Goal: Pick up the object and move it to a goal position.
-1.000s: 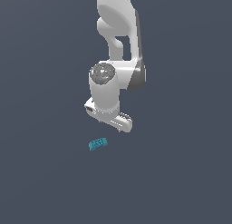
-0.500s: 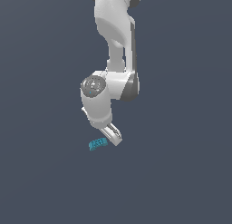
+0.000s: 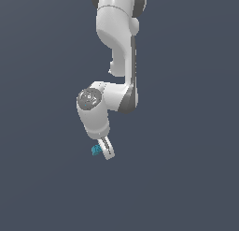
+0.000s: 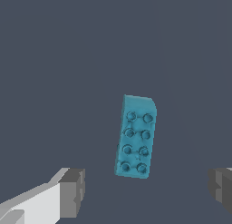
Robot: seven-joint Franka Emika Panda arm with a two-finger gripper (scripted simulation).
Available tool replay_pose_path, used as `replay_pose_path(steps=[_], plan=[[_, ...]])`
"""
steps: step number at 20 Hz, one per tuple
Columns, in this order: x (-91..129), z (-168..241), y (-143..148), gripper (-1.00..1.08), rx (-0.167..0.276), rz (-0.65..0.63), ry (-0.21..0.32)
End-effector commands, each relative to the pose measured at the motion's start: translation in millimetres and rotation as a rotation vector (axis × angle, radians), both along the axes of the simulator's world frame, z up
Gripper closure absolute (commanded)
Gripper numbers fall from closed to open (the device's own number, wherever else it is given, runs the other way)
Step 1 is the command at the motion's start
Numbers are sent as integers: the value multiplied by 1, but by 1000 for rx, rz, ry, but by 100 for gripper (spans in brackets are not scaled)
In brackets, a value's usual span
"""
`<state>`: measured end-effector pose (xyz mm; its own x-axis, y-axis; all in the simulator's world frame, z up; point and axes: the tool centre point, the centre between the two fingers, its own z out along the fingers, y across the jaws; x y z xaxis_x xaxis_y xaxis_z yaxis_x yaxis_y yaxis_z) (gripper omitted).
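The object [image 4: 136, 137] sat in the lower middle of the wrist view, a teal-blue oblong block with two rows of round studs and one rounded corner, lying flat on the dark grey bench [image 4: 54, 60]. And the hand [image 4: 145, 191] was spread wide, grey pads [image 4: 74, 191] well apart either side, gripping nothing! The exterior view gave only a teal sliver [image 3: 96, 150] just left of centre, low down, tucked beside the white fingers [image 3: 107, 149], with the glossy white arm [image 3: 116, 43] descending from the top.
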<state>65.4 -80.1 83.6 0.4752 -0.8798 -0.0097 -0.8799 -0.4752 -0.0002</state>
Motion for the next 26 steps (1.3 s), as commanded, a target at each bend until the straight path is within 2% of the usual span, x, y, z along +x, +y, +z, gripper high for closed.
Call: replay_pose_path(steps=[1,8,15,26], plan=[[3,-4,-4,-92,-3,-48,-2],[6,-11,-11,-92,-8,-119,-4],[6,-15,-11,-92,-9,-122,-3],[5,-60,-11,-92,-9,-127,-4]])
